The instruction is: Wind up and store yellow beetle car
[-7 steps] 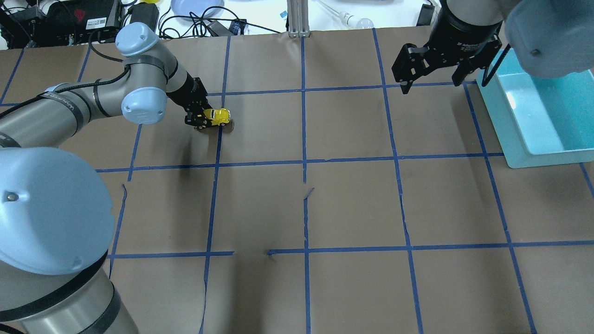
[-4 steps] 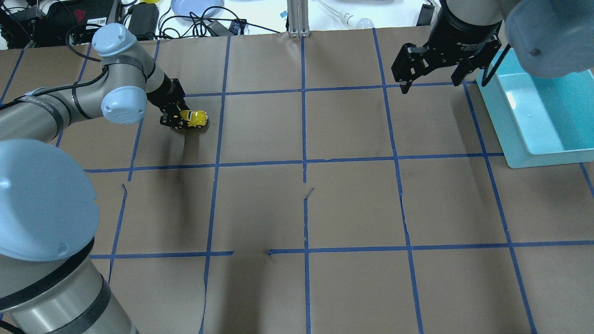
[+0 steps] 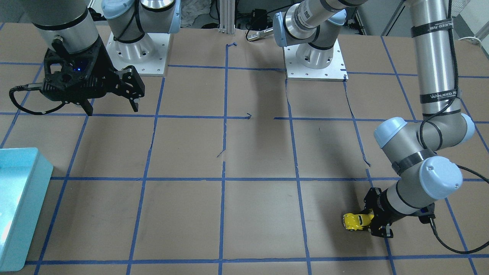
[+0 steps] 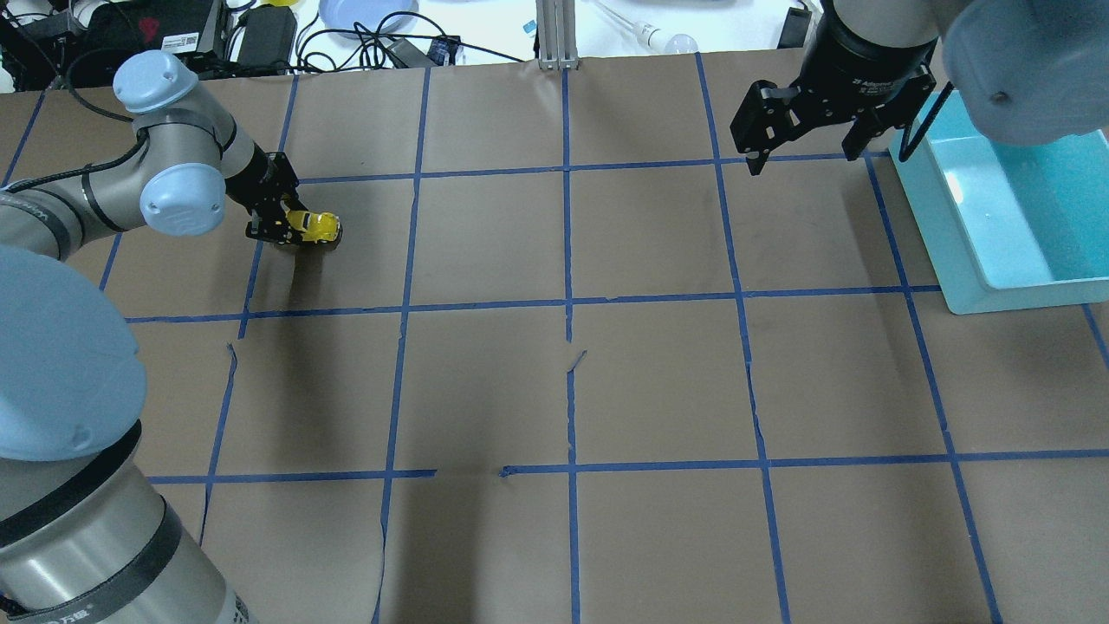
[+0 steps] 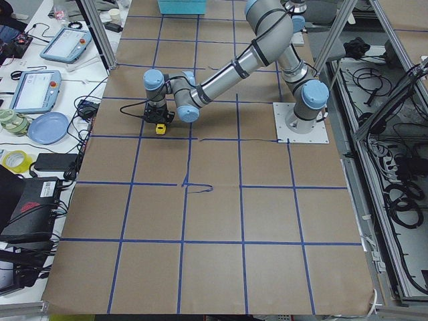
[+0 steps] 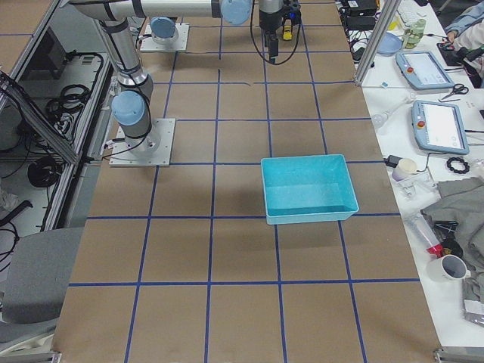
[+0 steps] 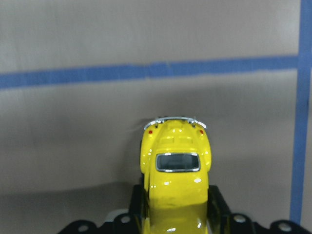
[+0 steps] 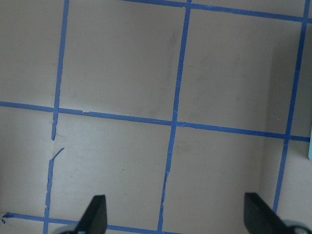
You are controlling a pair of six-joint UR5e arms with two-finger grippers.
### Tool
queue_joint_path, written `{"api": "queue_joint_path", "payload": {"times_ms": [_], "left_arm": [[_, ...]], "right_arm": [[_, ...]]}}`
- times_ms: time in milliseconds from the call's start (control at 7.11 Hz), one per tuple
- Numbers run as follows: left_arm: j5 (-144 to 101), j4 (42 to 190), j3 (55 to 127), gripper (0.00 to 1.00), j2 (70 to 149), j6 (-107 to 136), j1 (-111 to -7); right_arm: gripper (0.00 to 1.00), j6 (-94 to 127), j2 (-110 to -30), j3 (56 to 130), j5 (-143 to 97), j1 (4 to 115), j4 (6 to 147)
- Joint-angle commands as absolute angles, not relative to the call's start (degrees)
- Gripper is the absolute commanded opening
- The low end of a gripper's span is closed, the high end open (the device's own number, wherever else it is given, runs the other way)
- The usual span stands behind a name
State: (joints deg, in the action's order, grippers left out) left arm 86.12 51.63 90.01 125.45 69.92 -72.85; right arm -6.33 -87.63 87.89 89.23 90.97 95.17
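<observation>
The yellow beetle car (image 4: 317, 227) is on the brown paper at the far left of the table, held between the fingers of my left gripper (image 4: 290, 227), which is shut on it. It also shows in the front view (image 3: 356, 221), the left view (image 5: 160, 128) and the left wrist view (image 7: 176, 168), where its rear end with the dark window points away from the camera. My right gripper (image 4: 807, 147) hangs open and empty high over the far right of the table, next to the blue bin (image 4: 1009, 208). In the right wrist view its fingertips (image 8: 96, 214) stand wide apart.
The blue bin also shows in the front view (image 3: 19, 206) and the right view (image 6: 308, 189), and nothing lies in it. Blue tape lines grid the brown paper. Cables, a plate and devices lie beyond the far edge (image 4: 364, 26).
My left gripper has dragged the yellow beetle car along the table to the left, about half a grid cell. The right arm has not moved.
</observation>
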Motion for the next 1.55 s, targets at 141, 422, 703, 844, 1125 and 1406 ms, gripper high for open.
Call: {"api": "queue_joint_path", "payload": {"times_ms": [141,422,703,844,1125,1406], "left_arm": [[86.0,51.2,89.9,0.83,125.8,68.6,-70.3],[85.6,50.8,89.4,0.97,123.8,70.1,-71.3],[85.3,51.2,89.3,0.97,120.0,65.3,-72.7],[86.1,52.0,89.4,0.96,117.2,55.9,-74.0],[87.7,58.6,87.9,0.97,112.2,41.7,-74.6],[88.9,78.6,77.4,1.00,106.3,24.3,-74.7]], "right_arm": [[1.00,-6.3,-87.6,87.9,89.2,91.0,95.1],[1.00,-6.3,-87.5,87.9,89.2,91.0,95.1],[1.00,-6.2,-87.5,87.9,89.2,91.0,95.1],[1.00,-6.2,-87.5,87.9,89.2,91.0,95.1],[1.00,-6.3,-87.5,87.9,89.2,91.0,95.1],[1.00,-6.3,-87.5,87.9,89.2,91.0,95.2]]}}
